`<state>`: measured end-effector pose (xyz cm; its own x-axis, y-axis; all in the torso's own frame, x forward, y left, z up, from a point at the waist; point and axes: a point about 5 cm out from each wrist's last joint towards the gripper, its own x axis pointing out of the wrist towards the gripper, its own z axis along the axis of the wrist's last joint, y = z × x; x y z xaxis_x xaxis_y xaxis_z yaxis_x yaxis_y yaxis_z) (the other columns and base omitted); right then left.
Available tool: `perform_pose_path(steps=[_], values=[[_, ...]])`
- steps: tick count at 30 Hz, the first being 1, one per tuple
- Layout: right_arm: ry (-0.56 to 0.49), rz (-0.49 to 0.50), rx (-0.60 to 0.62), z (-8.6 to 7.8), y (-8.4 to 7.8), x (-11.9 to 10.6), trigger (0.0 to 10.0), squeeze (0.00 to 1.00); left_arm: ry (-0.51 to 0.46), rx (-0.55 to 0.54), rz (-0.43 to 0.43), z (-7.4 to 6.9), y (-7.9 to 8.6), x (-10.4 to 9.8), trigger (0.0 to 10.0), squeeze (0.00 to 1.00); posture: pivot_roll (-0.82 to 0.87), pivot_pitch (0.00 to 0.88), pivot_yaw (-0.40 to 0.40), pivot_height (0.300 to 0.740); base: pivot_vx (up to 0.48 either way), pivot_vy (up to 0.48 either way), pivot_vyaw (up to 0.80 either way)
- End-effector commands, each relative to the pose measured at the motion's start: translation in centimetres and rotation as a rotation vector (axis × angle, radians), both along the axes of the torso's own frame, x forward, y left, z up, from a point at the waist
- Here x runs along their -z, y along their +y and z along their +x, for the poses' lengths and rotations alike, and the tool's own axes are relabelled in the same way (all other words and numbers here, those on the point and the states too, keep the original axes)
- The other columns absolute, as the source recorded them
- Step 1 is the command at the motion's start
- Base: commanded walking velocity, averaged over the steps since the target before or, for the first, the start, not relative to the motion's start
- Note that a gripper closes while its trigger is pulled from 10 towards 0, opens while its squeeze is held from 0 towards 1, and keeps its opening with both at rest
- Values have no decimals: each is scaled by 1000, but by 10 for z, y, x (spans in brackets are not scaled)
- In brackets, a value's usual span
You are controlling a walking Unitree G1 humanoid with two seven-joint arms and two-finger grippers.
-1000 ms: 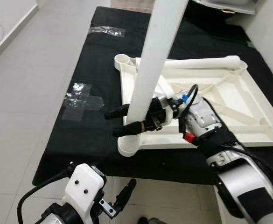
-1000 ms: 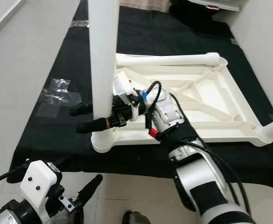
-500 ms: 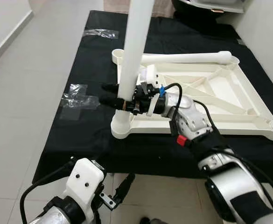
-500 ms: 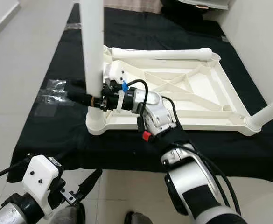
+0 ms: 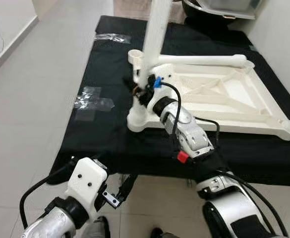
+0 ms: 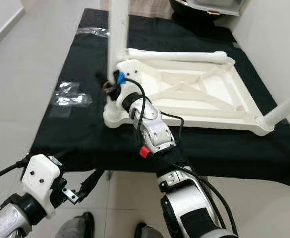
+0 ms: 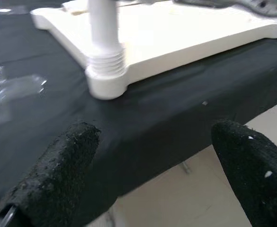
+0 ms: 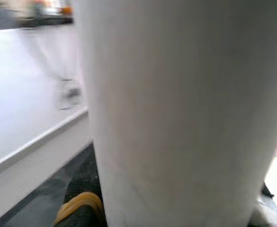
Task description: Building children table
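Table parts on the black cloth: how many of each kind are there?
Table legs: 3 (upright leg, lying leg, corner leg)
Upside-down tabletop: 1
Total: 4
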<state>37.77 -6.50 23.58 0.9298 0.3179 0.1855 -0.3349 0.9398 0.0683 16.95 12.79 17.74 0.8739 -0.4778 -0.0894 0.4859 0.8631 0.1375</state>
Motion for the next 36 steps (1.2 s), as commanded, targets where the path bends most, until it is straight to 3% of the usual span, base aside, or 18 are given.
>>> perform_pose_path(steps=[1,3,7,10,16,30,31,36], values=[[186,17,235,3,-28,39,10000,0,-1,-13,3,1,1,2,10000,0,155,246,-130,740,0,0,0],[154,26,361,1,-31,35,10000,0,-10,-19,5,3,1,1,10000,0,157,243,-135,740,0,0,0],[148,20,426,-1,-29,34,10000,0,-15,-21,10,4,1,1,10000,0,161,244,-136,740,0,0,0],[232,-19,647,0,-23,39,10000,0,-18,-32,9,5,3,1,10000,0,161,244,-137,740,0,0,0],[286,95,909,1,-27,38,10000,0,-24,-31,5,7,1,1,10000,0,158,244,-143,740,0,0,0],[370,167,1157,-3,-29,43,10000,0,-32,-18,1,8,-2,1,10000,0,176,249,-142,740,0,0,0],[433,207,1252,-5,-35,47,10000,0,-35,-14,0,9,-2,0,10000,0,183,252,-142,740,0,0,0],[470,280,1322,-5,-43,47,10000,0,-41,-11,-1,10,-3,-1,10000,0,191,252,-141,740,0,0,0]])
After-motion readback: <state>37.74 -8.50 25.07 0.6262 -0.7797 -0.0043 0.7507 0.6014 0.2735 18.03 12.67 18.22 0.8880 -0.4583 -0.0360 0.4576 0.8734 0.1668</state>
